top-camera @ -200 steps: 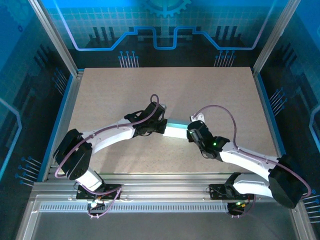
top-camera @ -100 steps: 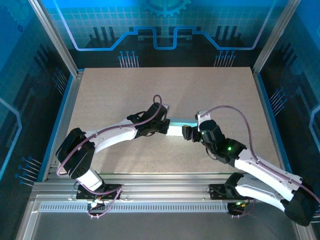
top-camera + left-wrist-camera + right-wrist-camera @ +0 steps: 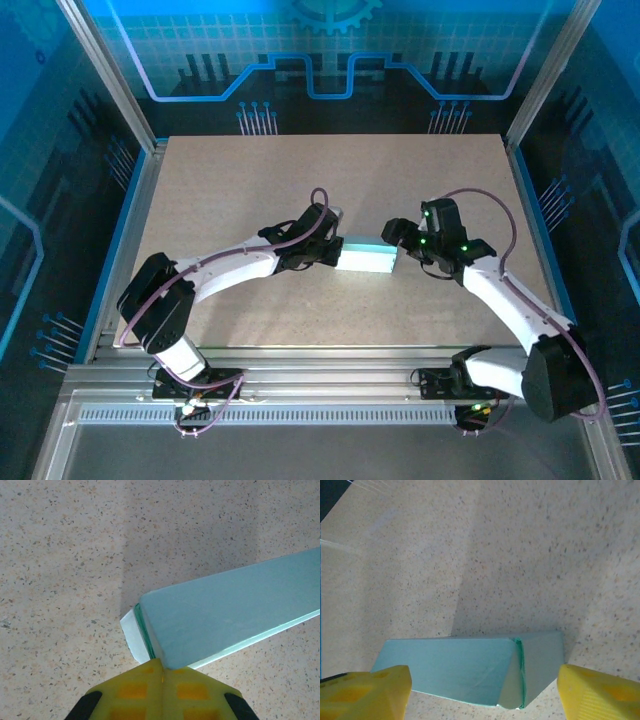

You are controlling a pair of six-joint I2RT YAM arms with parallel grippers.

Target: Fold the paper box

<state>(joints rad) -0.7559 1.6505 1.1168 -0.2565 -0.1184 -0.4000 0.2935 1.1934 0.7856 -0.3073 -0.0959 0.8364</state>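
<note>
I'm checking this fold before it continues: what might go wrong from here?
1. The left gripper pinches only one corner of the paper box; the thin card may crease or slip free.
2. The right gripper hangs open at the other end; closing there could crush that end or push the box askew.

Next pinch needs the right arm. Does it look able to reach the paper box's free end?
Probably yes: the right gripper stands open over that end of the paper box, nothing between; the left gripper clamps the other end.
</note>
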